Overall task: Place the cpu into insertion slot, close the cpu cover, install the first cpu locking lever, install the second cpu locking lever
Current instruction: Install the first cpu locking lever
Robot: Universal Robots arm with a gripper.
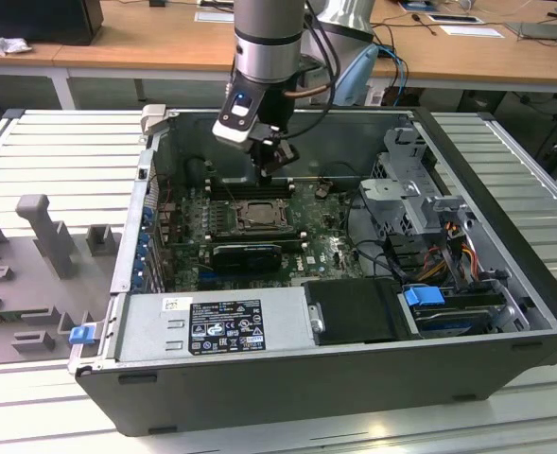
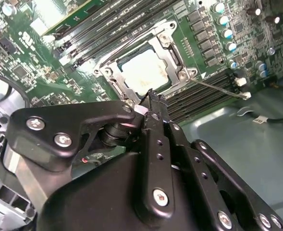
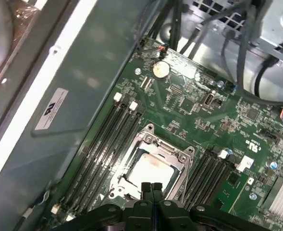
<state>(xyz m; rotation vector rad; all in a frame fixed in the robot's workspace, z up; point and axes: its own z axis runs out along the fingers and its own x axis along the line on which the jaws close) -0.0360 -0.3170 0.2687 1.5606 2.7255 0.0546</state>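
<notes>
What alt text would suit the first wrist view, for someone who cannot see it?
The robot's closed hand hangs by the cpu, which is seated on a green motherboard with the cpu cover down around it. Long black memory slots run on either side.

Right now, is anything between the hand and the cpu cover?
Nothing visible does. In the first wrist view the hand is poised right over the near edge of the cpu cover, which lies closed around the cpu. The memory slots run alongside, not between.

Bright even light — white glare on the cpu
</notes>
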